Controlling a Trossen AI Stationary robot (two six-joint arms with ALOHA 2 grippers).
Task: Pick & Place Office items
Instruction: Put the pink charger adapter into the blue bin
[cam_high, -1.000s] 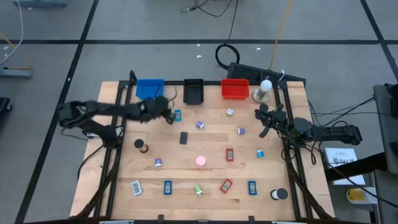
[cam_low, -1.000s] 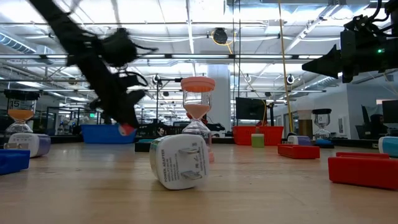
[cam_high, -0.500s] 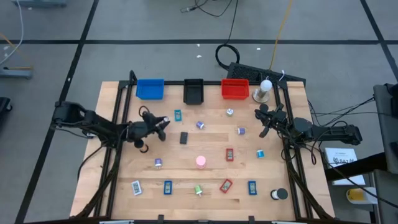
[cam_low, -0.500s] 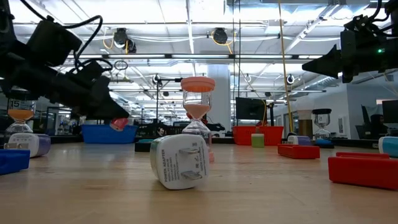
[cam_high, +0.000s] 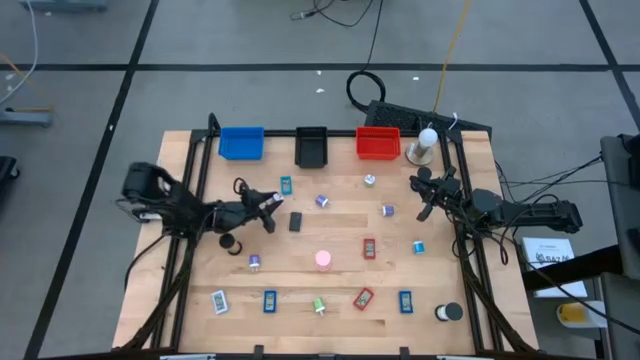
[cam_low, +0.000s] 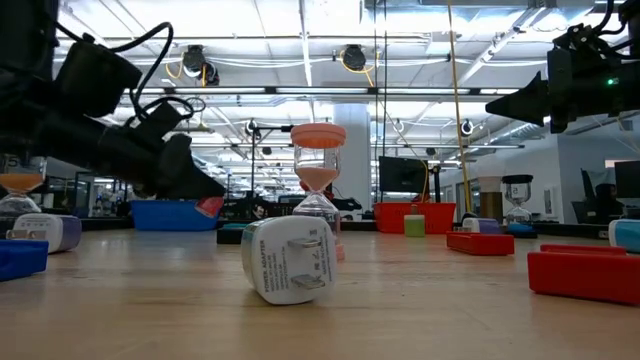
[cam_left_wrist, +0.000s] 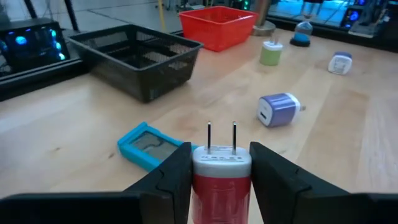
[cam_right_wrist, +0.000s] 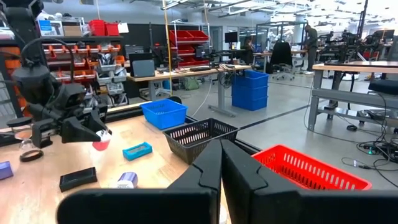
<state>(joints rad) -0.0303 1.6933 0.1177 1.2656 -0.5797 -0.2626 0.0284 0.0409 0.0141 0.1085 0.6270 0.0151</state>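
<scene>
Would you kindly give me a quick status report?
Left gripper shut on red plug adapter, above table. Right gripper shut, empty, waiting right. Teal item below path.

A white plug adapter (cam_low: 289, 259) lies on the wooden table (cam_low: 400, 310) in front of a pink-capped glass sand timer (cam_low: 318, 178). The left gripper (cam_low: 205, 200), above the table, holds a small red object (cam_low: 208, 206). The right gripper (cam_low: 505, 104) hangs high, fingers pressed together.

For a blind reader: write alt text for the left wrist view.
The left gripper holds a red plug adapter, prongs up, between its fingers over the wooden table. Beyond lie a teal flat item, a purple adapter, a black tray and a red tray.
</scene>
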